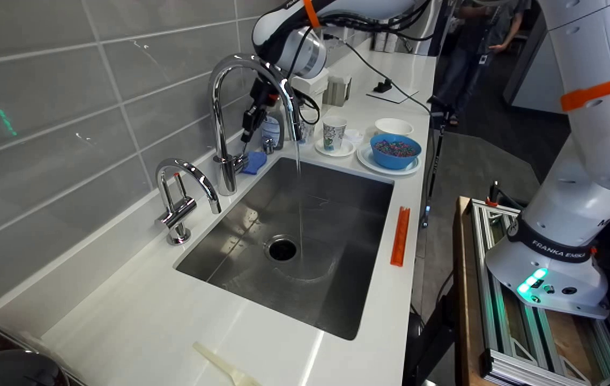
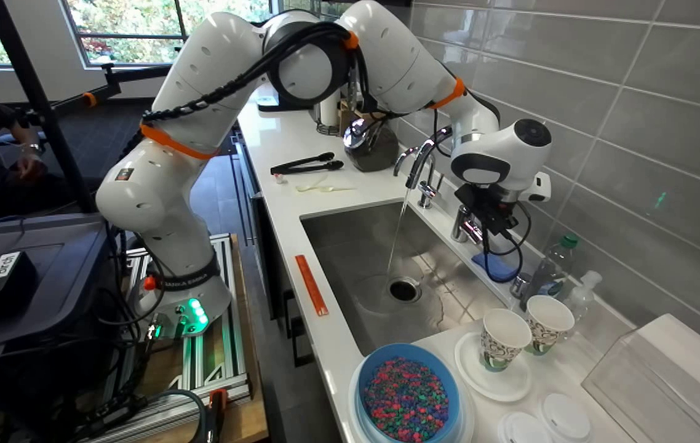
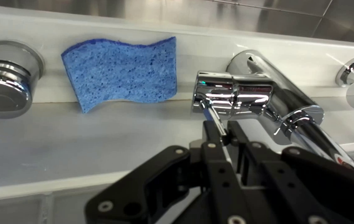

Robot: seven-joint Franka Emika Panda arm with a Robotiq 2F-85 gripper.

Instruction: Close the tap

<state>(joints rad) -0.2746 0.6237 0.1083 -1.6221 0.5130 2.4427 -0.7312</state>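
Observation:
The tall chrome tap (image 1: 227, 177) stands behind the sink in both exterior views (image 2: 419, 165). Water (image 1: 299, 203) runs from its spout. In the wrist view, its body (image 3: 276, 84) carries a side barrel with a thin chrome lever (image 3: 213, 113) pointing toward the gripper. The black gripper (image 3: 222, 124) has its fingers close together, one on each side of the lever's end. Whether both fingers press on the lever is not clear. In an exterior view, the fingertips (image 1: 245, 140) point down at the lever; the black gripper is also seen at the lever in the opposite exterior view.
The short chrome tap (image 1: 180, 209) stands beside the tall one. A blue sponge (image 3: 124, 71) and chrome cap (image 3: 9, 77) lie along the sink's back. The steel sink (image 1: 337, 289) is in front. A blue bowl (image 1: 395, 155) and paper cups (image 2: 505, 338) stand at one end. The tiled wall is close behind.

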